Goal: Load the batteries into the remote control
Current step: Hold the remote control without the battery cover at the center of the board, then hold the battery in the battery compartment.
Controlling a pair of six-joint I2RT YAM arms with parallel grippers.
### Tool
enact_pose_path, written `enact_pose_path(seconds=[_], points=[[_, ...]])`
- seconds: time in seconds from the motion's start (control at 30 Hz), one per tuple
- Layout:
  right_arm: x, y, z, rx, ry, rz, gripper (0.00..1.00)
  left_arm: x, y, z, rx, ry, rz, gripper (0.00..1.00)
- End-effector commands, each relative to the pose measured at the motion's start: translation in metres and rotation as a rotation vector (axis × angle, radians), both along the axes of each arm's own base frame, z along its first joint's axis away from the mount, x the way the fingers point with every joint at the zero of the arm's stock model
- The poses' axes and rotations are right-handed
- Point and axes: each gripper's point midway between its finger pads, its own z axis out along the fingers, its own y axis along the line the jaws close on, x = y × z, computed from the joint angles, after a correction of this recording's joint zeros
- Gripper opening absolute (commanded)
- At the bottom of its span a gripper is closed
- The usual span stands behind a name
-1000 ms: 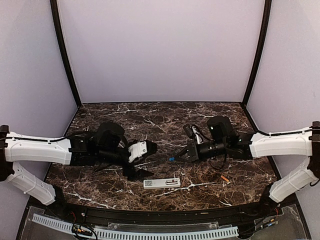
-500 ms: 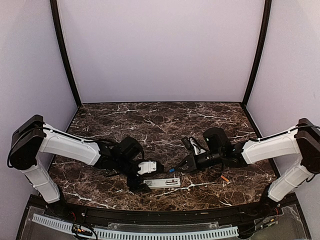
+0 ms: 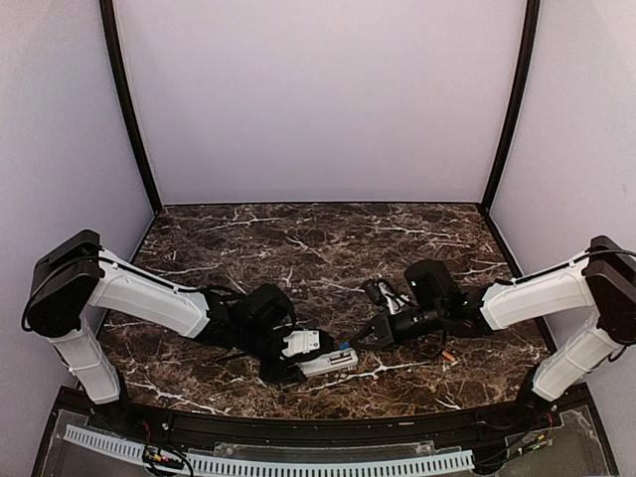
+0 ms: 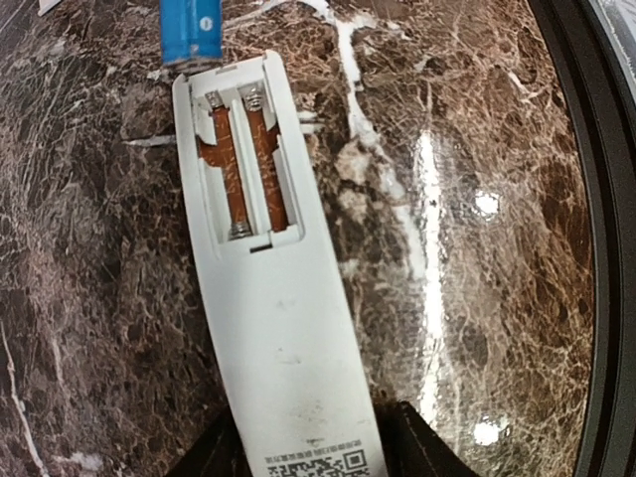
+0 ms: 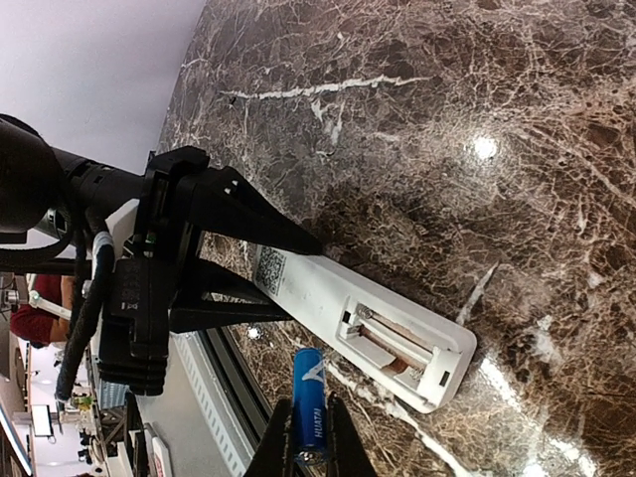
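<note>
left claw (image 4: 313, 444): clenched on remote control (image 4: 278, 328)
right claw (image 5: 306, 439): grasping blue battery (image 5: 309, 402)
risk: tilted battery jams on bay (image 4: 243, 164) rim

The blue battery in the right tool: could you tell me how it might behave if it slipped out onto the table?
Being a smooth round cylinder, the blue battery would probably roll on the glossy table. It looks rigid and likely light. The right tool pinches only one end, so it may pivot when pressed into the remote control.
</note>
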Motion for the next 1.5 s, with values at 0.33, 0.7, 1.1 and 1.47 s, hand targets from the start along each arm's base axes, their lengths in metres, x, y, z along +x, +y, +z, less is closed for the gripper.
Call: enact_pose_path(seconds=[0.33,0.7,1.1,1.47], points=[[-0.014,-0.006,-0.011,-0.046,0.047,0.045,0.00,-0.010,-0.006,-0.018,0.060,0.049,0.096,0.20],[-0.011,-0.002,-0.029,-0.046,0.116,-0.024,0.00,-0.013,-0.009,-0.026,0.074,0.085,0.153,0.13],[-0.007,-0.005,-0.049,-0.088,0.140,-0.071,0.00,-0.013,-0.008,-0.028,0.081,0.085,0.165,0.13],[0.000,-0.016,-0.035,-0.119,0.108,-0.142,0.00,-0.013,-0.006,-0.030,0.093,0.087,0.164,0.13]])
